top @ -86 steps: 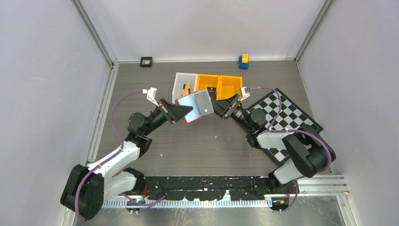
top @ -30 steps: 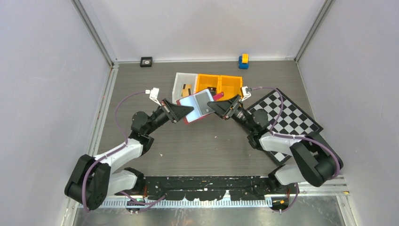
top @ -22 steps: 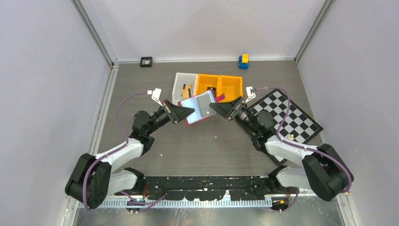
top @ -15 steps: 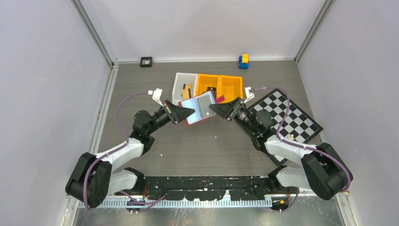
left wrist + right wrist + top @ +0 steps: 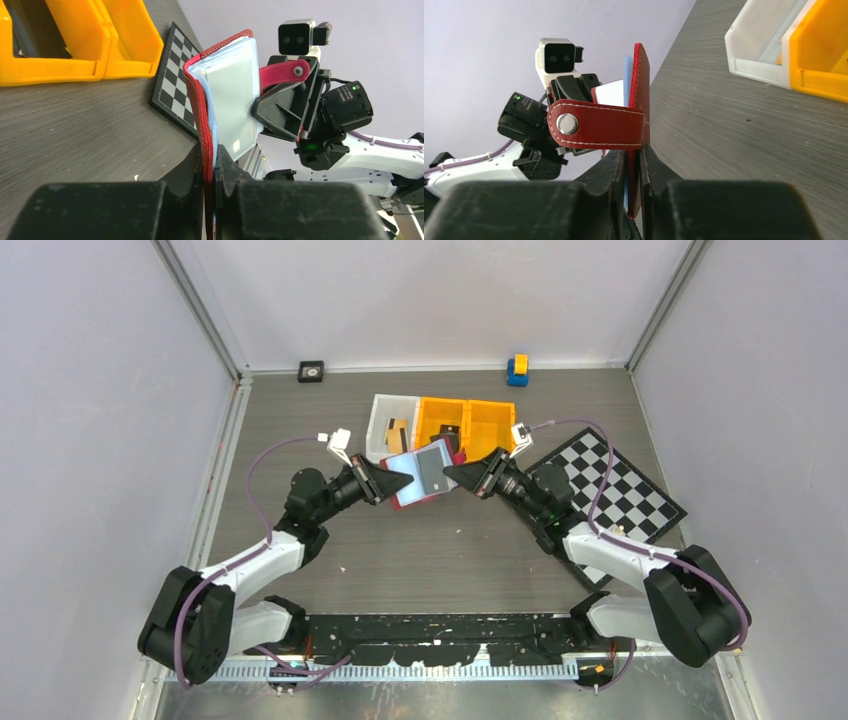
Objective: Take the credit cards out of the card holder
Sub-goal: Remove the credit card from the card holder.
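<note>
Fingers (image 5: pixel 191 166) of the left gripper (image 5: pixel 210 161) are pressed tight on one edge of the red card holder (image 5: pixel 199 95), holding it on edge above the grey table (image 5: pixel 440 550), just in front of a row of bins. From the opposite side, the right gripper (image 5: pixel 634 155) has its two fingers (image 5: pixel 613 167) drawn in close on either face of the holder's red cover, pinching it right beside the snap tab (image 5: pixel 596 131), which juts out sideways with its metal stud showing. Between the two arms the holder stands partly spread, its pale bluish clear sleeves (image 5: pixel 232 95) fanned away from the cover; whether any cards sit inside them cannot be told. Behind it, a tan card (image 5: pixel 397 427) lies in the white bin (image 5: pixel 380 412), which touches two orange bins (image 5: pixel 488 420) set side by side. A chequered board (image 5: pixel 620 490) lies flat on the table to the right of the bins, partly under the right arm. A small blue and yellow block (image 5: pixel 517 369) and a small black square object (image 5: pixel 311 371) rest by the back wall, well apart.
</note>
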Robot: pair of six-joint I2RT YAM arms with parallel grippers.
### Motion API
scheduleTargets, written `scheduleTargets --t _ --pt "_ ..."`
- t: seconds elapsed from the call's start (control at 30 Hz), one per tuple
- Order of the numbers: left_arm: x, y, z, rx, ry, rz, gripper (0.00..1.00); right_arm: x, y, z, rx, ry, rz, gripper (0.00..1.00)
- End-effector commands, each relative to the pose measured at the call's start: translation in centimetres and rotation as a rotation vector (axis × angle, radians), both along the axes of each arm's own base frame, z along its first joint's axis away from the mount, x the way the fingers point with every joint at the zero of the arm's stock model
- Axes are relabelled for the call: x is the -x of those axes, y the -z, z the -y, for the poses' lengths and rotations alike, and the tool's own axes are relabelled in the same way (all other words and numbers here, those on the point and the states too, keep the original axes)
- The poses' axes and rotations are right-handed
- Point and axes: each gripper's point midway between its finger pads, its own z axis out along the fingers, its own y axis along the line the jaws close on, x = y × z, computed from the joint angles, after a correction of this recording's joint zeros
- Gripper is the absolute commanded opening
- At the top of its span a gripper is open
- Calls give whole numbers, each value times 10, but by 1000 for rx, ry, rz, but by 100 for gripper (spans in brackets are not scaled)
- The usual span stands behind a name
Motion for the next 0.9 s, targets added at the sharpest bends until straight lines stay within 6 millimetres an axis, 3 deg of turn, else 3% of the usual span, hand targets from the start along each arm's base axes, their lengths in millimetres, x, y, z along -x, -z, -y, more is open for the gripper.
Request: scheduleTargets --t 0.0,0.03,0.07,0.2,0.23,0.3,0.4,0.47,0.67,0.77,0.87 --pt "-8 -23 -3 -17 -30 92 0 -1 -19 -9 2 -37 74 11" --pt "-8 -21 -3 -20 -32 90 1 -1 -17 -11 5 -46 72 5" --pt "-8 -20 -3 -20 -34 90 9 -1 -15 -13 7 -54 69 1" --pt "-9 -16 -3 -7 -35 74 58 3 -18 -18 -20 -81 78 0" --pt "-10 -13 -2 -6 -33 61 65 4 -19 -18 -31 -84 78 0" --pt "-10 -11 0 -3 -21 47 73 5 -21 -18 -41 -88 82 0" --pt "-11 -8 5 4 5 30 74 9 -24 -19 -59 -103 92 1" --pt "-12 -4 8 10 21 14 72 11 -26 -21 -81 -117 99 0" --pt "-14 -1 18 57 81 -1 25 14 -28 -27 -120 -167 91 2" --pt "-15 -1 17 60 87 -12 5 13 -27 -25 -106 -148 98 27" --pt "-16 -1 15 54 79 -12 0 11 -26 -19 -89 -108 101 36"
